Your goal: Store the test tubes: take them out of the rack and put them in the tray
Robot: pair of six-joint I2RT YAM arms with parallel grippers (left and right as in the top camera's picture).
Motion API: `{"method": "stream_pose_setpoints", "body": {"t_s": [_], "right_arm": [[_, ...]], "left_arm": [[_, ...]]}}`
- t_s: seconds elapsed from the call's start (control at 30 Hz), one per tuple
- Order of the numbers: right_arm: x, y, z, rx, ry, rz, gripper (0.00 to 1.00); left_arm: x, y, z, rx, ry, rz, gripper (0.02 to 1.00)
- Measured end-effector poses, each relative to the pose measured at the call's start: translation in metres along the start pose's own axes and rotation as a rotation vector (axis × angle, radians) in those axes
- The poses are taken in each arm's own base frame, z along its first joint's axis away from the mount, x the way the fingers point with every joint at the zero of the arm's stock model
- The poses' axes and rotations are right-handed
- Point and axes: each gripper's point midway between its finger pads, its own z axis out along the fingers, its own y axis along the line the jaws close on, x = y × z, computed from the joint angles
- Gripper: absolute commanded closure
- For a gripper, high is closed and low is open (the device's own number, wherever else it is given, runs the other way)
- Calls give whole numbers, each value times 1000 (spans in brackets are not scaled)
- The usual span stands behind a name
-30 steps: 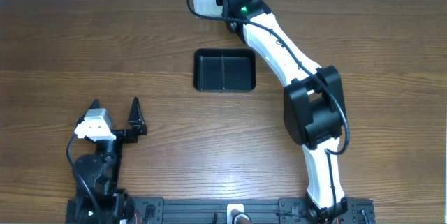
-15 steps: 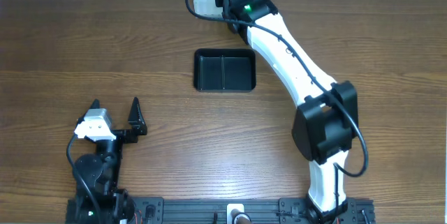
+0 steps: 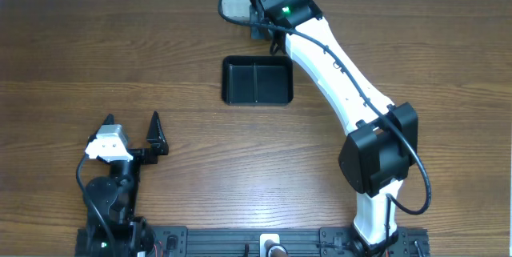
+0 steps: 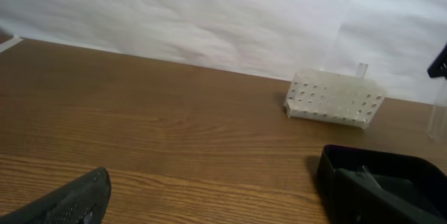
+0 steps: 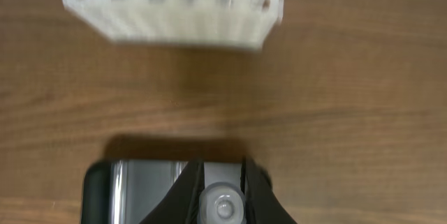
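- Left end effector [image 3: 131, 118]: one, black. Its two fingers are spread apart with nothing between them. It sits well to the left of the black rectangular plastic tray [image 3: 226, 81], on the side nearer the arm bases. In its own wrist view both fingers show, cut off at the frame edge.
- Brown wood-grain worktop [image 3: 96, 41]: one, carrying the tray and the rack.
- Tray: one, with two compartments side by side. What lies inside is hard to make out.
- White perforated plastic rack [image 4: 334, 97]: one, just beyond the tray's far side and apart from it. In the top view the right arm partly hides it.
- Upright clear tube [image 4: 362, 70]: one, standing near one end of the rack. The other holes are too small to judge.
- Right end effector [image 5: 221, 182]: one, clenched on a clear plastic test tube [image 5: 222, 206]. The tube is seen end-on over the tray's far rim, on the rack side, so its length is hidden.
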Motion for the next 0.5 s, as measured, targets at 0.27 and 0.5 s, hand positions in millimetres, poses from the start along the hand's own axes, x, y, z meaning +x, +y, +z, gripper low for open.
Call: {"method": "stream_pose_setpoints", "body": {"t_s": [0.27,0.5], "right_arm": [[36,1,-2,-30,155,-1,989],[59,9,5,-69,261,4,976]], "left_arm": [[0,0,0,0,0,0,18],[0,0,0,0,0,0,20]]}}
